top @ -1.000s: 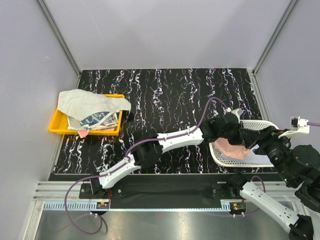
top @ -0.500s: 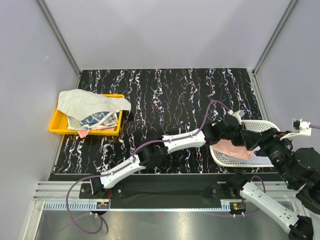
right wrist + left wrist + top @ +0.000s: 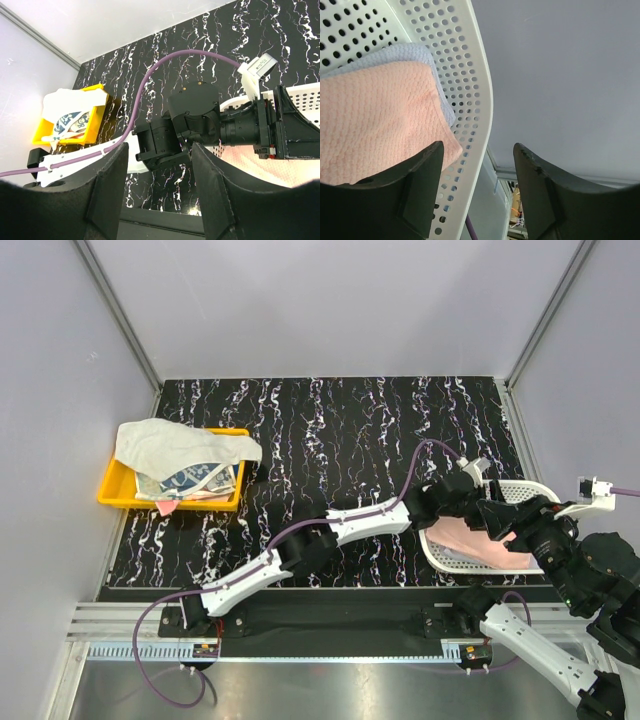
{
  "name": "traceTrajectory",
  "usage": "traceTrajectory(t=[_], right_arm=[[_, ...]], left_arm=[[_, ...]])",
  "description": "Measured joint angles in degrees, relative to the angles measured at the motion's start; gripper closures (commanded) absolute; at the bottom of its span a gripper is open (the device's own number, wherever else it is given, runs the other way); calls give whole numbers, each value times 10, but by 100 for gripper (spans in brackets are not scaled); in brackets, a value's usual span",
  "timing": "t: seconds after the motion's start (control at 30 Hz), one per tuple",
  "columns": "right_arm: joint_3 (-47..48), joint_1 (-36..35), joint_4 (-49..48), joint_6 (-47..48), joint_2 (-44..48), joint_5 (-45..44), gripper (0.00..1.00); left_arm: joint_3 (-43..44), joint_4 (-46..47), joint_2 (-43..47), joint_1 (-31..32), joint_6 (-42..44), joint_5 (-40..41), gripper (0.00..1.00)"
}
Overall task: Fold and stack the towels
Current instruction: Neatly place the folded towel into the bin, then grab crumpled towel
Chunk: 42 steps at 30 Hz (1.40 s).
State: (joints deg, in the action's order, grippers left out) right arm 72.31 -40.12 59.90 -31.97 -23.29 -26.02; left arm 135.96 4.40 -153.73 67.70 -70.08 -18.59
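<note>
Left hand (image 3: 477,150), parted and empty, sits over the basket (image 3: 470,75), with the pink towel (image 3: 375,120) at the frame's left. Right hand (image 3: 157,150) is open and empty. The heaped towels (image 3: 185,445) lie far left in the top view, on the left hand's side.

Overhead looks down, 2 wrist views close, sharing basket (image 3: 470,75)

Bright, even, diffuse light; faint shadows; top view sharp.
</note>
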Motion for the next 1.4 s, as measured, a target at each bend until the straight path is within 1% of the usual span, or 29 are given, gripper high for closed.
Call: traceTrajectory(t=[0.07,0.13,0.27,0.33,0.43,0.53,0.67,0.73,0.8,0.87,0.93,1.07,1.2,1.3,1.4], right_arm=[[0,0,0,-1,0,0,40],[0,0,0,-3,0,0,39],[0,0,0,-7,-1,1,39],[0,0,-1,-8,-3,2,39],[0,0,-2,-9,-10,5,39],[0,0,-9,-9,-28,10,38],[-11,0,-36,-9,-66,20,37],[-25,0,-54,-9,-89,31,37],[-43,0,-76,-8,-116,42,37],[-63,0,-100,-8,-146,60,37],[-83,0,-128,-9,-180,82,37],[-122,1,-185,-9,-247,125,39],[-150,0,-231,-8,-303,160,39],[-164,0,-255,-8,-327,175,39],[-176,0,-279,-7,-349,188,39]], left_arm=[[-4,12,0,-2,5,-5,37],[-27,21,10,-6,14,-7,36],[-103,26,47,-17,40,-9,37],[-160,23,83,-25,61,-7,36],[-244,-9,159,-39,106,10,36],[-316,-56,253,-52,156,58,36],[-468,-90,437,-83,192,130,35],[-546,-115,531,-113,199,170,35],[-610,-151,612,-160,205,223,34],[-654,-203,666,-216,208,283,33],[-690,-258,699,-276,211,344,33],[-738,-364,718,-365,213,440,33],[-769,-429,727,-443,213,493,33],[-775,-442,739,-501,213,513,34],[-775,-441,743,-540,213,525,34]])
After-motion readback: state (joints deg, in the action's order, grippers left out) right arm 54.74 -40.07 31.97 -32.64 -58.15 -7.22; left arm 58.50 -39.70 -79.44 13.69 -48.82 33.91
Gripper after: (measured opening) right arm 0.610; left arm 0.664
